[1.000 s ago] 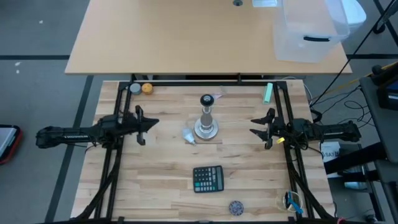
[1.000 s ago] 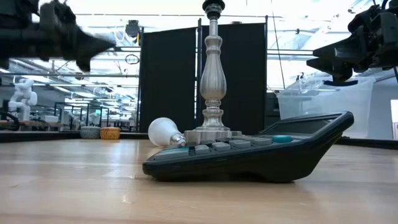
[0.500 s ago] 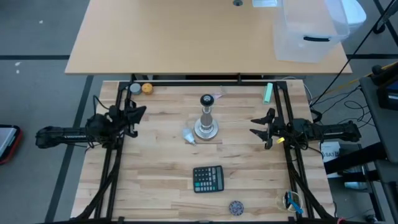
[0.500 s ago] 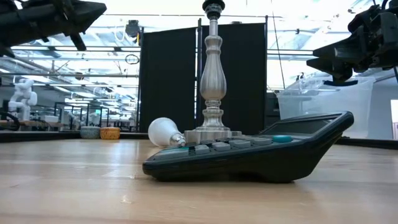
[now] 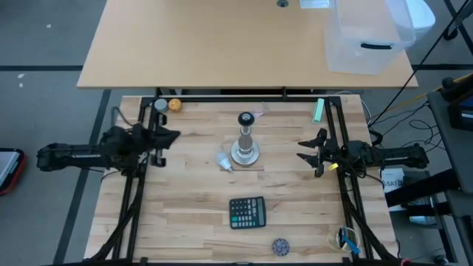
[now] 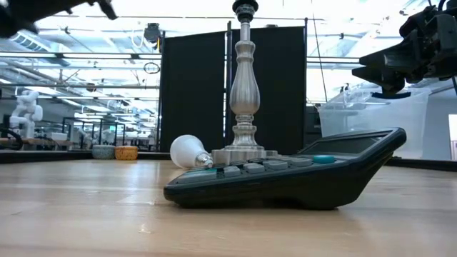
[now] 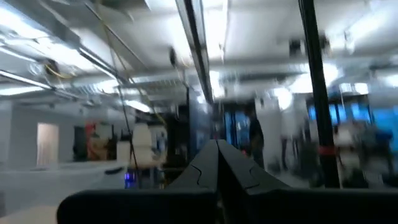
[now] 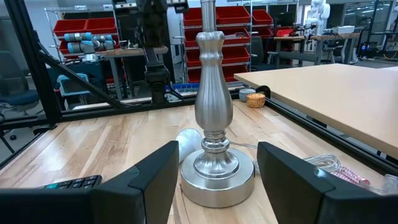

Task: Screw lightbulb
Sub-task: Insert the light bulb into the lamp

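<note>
The lightbulb is a small frosted white globe lying on its side on the wooden table. Its screw end points to the front and a little right, past the round foot of the silver stand. It also shows in the low view and the right wrist view. My left gripper is shut and holds nothing. It is raised at the table's left side, tipped upward and well clear of the bulb. My right gripper is open and level at the table's right side, facing the stand from a distance.
A dark calculator lies near the front middle, with a small round patterned disc in front of it. An orange cylinder sits at the far left corner and a green object at the far right. Black frame rails run along both sides.
My left gripper has risen, tipped its fingers upward and drawn back a little toward the table's left edge. In the low view it has climbed nearly out of the top. It has stayed shut. The right arm, bulb and stand have kept still.
</note>
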